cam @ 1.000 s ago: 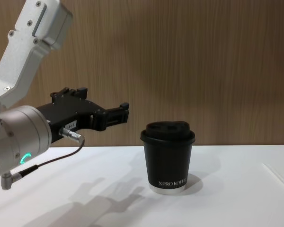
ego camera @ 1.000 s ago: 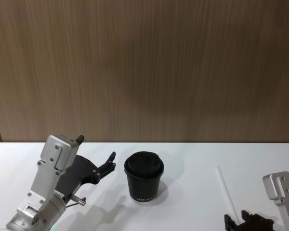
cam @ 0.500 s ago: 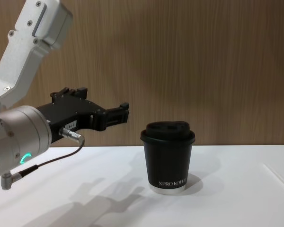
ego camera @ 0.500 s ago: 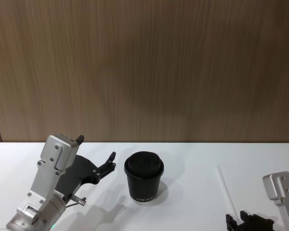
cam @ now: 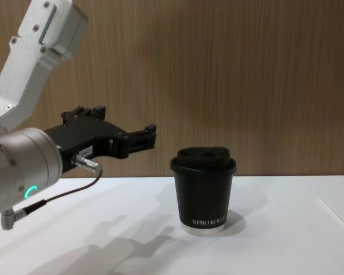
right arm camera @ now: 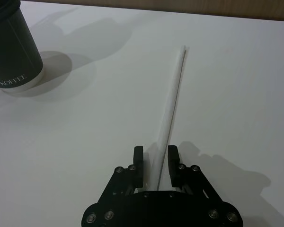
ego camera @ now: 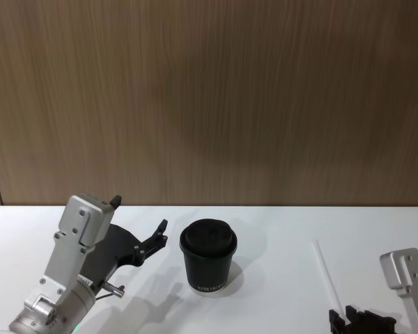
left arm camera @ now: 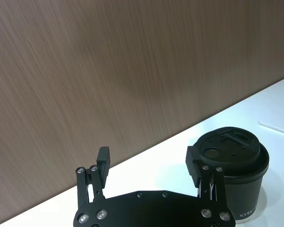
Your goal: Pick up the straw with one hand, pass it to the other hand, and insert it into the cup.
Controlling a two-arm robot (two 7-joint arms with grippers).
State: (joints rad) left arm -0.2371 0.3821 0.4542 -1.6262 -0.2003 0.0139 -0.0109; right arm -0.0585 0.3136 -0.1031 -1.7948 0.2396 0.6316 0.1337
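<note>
The left gripper [left arm camera: 149, 161], black on a smooth silver cylindrical wrist, hovers level over the white table [ego camera: 279, 229], its long fingers spread wide and holding nothing. Just right of it stands the matte black paper cup [ego camera: 208, 257] with a domed lid. Farther right the thin white straw [right arm camera: 173, 106] lies flat, and the blocky right gripper [right arm camera: 155, 161] straddles its near end, unclenched.

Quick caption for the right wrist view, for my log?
Open right gripper straddles the straw lying on the table, cup standing apart.
</note>
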